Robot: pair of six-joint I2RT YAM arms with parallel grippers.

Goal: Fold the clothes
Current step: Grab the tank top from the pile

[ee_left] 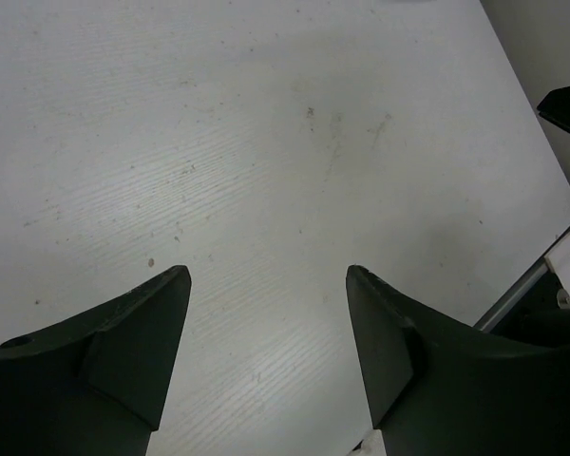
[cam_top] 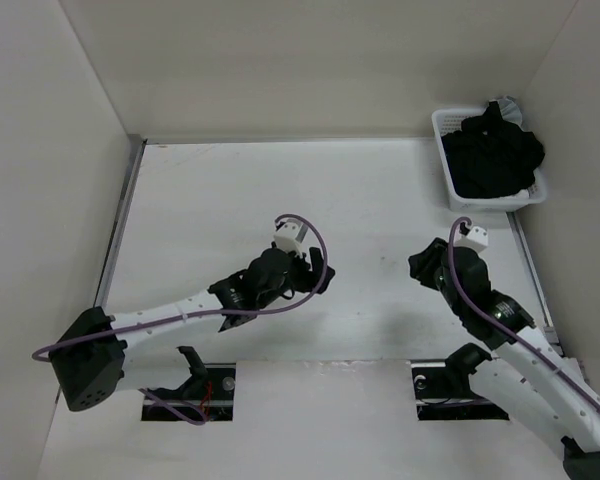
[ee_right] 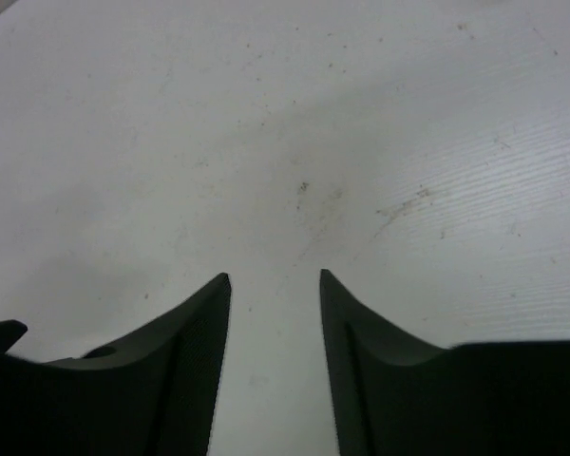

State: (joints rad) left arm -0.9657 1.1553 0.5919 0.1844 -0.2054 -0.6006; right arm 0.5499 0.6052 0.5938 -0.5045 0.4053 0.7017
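- The plain black soft-fabric T-shirt (cam_top: 495, 155) lies bunched in the white plastic basket (cam_top: 446, 170) at the upper right of the top view, probably staged there for pick-up.
- The left gripper (ee_left: 268, 274) and the right gripper (ee_right: 275, 275) hang released above the white table (cam_top: 280, 180), grasping nothing.
- The T-shirt sits well apart from both, nearer the right gripper.

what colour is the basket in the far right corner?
The basket is white, with the black clothes piled in it. It shows best in the top external view.
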